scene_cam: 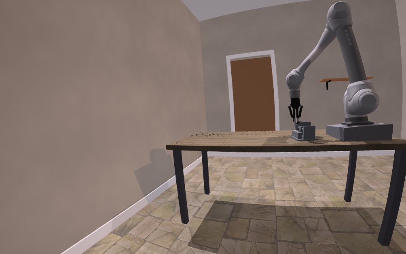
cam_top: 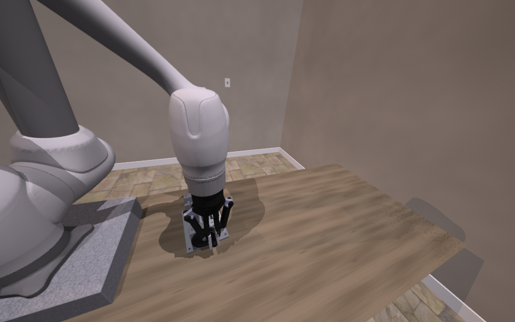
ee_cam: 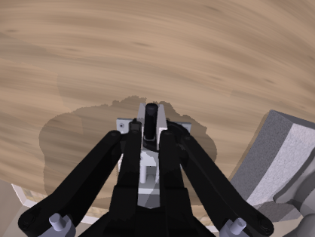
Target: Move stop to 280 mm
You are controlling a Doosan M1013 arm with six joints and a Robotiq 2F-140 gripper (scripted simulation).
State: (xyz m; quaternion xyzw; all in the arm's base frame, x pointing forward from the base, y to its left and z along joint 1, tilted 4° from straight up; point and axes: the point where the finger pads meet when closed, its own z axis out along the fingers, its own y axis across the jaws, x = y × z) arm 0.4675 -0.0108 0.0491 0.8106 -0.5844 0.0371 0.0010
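Handwheel handle held in narrowed fingers; setting unread

The black handwheel (cam_top: pixel 198 240) (ee_cam: pixel 179 129) is found at the near end of a small grey device (cam_top: pixel 190 248) (scene_cam: pixel 309 132) (ee_cam: pixel 122 125), on the wooden table (cam_top: pixel 322 242) (scene_cam: pixel 239 147) (ee_cam: pixel 151 45). Its level black handle (cam_top: pixel 215 242) (ee_cam: pixel 151 118) is held between the narrowed fingers of the gripper (cam_top: pixel 213 241) (scene_cam: pixel 296 121) (ee_cam: pixel 151 112). The wheel is partly covered by the fingers and cannot be made out clearly in the exterior view. The stop cannot be singled out, and its setting cannot be read.

The device is largely screened from above by the gripper's black links. Upright grey blocks are seen on its flat plate, which is fitted with screws at the corners. Pale metal is noted on the finger pads; the handle is smooth and rounded.

Near the device, a speckled grey slab (cam_top: pixel 87 258) (scene_cam: pixel 371 133) (ee_cam: pixel 271 166) is occupied by the base of the smooth, pale arm (cam_top: pixel 197 125) (scene_cam: pixel 353 53). The tabletop is streaked brown wood, carried on dark square legs. Beyond, irregular stone paving (cam_top: pixel 258 163) (scene_cam: pixel 257 179), a plain brown door (scene_cam: pixel 254 95) in a white frame and an orange-brown wall shelf (scene_cam: pixel 335 79) are recorded.
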